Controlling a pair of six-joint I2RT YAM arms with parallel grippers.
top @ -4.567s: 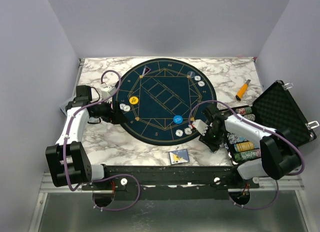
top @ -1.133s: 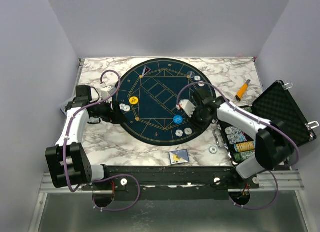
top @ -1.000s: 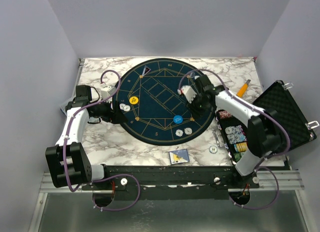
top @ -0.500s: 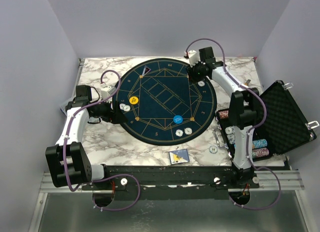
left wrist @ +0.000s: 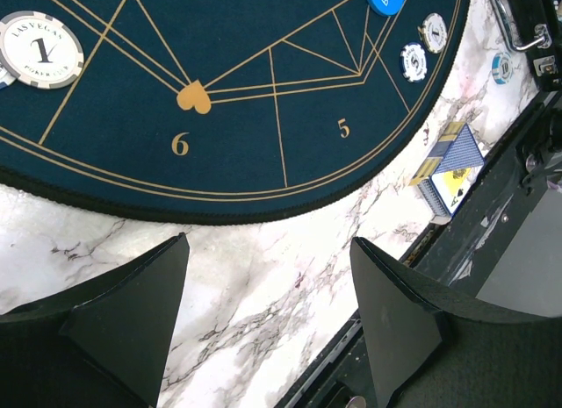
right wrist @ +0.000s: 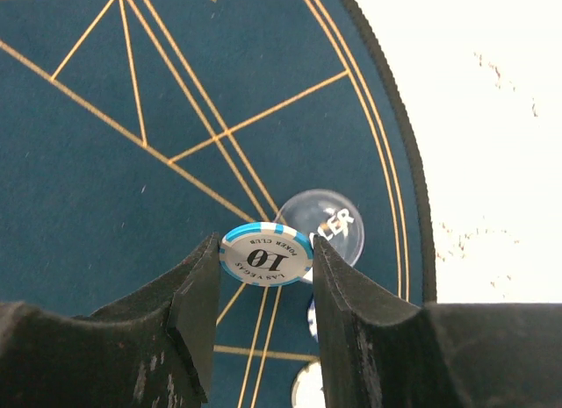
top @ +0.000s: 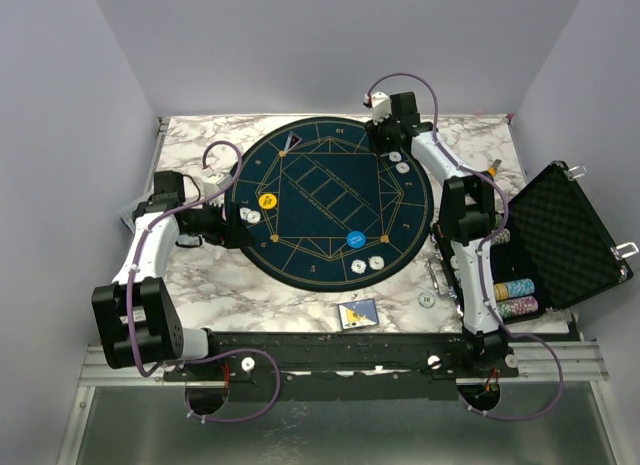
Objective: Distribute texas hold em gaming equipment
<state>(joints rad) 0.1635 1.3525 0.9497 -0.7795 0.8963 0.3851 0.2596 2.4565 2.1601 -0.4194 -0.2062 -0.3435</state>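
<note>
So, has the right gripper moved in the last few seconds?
Yes. The right gripper went from beside the black case across the round mat to its far edge, and is shut on a chip.

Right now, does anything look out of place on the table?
Yes. One loose chip lies alone on the bare marble table, off the mat, beside the open case; it looks dropped. The card deck near the front edge seems to have a card tilted up.

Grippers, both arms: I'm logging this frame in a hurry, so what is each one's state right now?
Left gripper: open, holding nothing.
Right gripper: shut on a poker chip marked 10.
</note>
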